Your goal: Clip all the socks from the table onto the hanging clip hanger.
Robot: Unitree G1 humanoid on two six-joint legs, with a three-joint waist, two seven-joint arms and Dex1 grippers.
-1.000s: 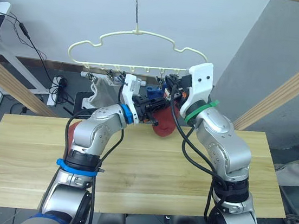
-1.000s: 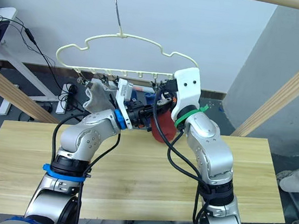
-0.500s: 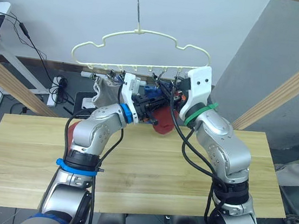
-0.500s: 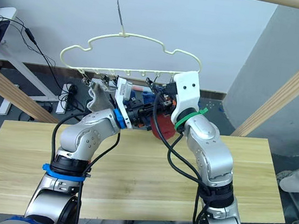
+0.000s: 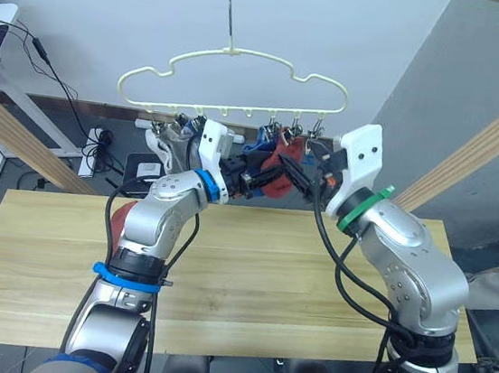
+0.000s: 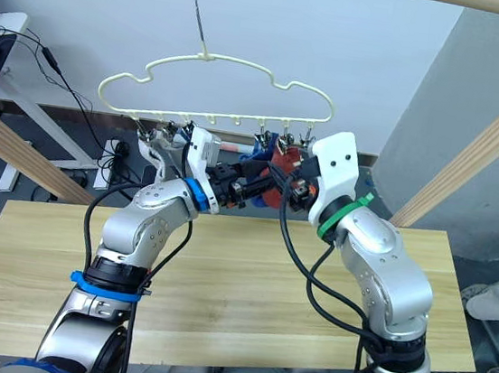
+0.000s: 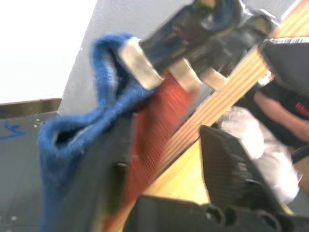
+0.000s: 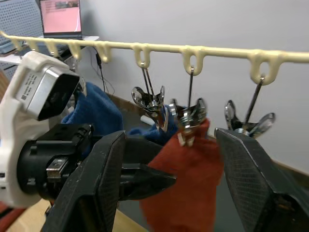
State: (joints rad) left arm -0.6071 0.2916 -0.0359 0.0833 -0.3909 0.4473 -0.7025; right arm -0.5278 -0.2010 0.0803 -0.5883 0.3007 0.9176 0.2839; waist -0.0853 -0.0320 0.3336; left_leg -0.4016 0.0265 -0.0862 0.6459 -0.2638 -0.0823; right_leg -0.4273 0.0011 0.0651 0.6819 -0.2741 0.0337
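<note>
A rust-red sock [image 8: 186, 179] hangs from a metal clip [image 8: 189, 118] on the clip hanger [image 5: 235, 83], with a blue sock [image 8: 94, 113] clipped just beside it and a light grey sock [image 5: 174, 145] further along the row. My left fingers [image 7: 159, 164] are opening beside the rust-red sock below its clip. My right fingers [image 8: 188, 193] stand wide apart, holding nothing, near that sock. Another rust-red sock [image 5: 120, 221] lies on the table [image 5: 32, 251] under the hanger.
</note>
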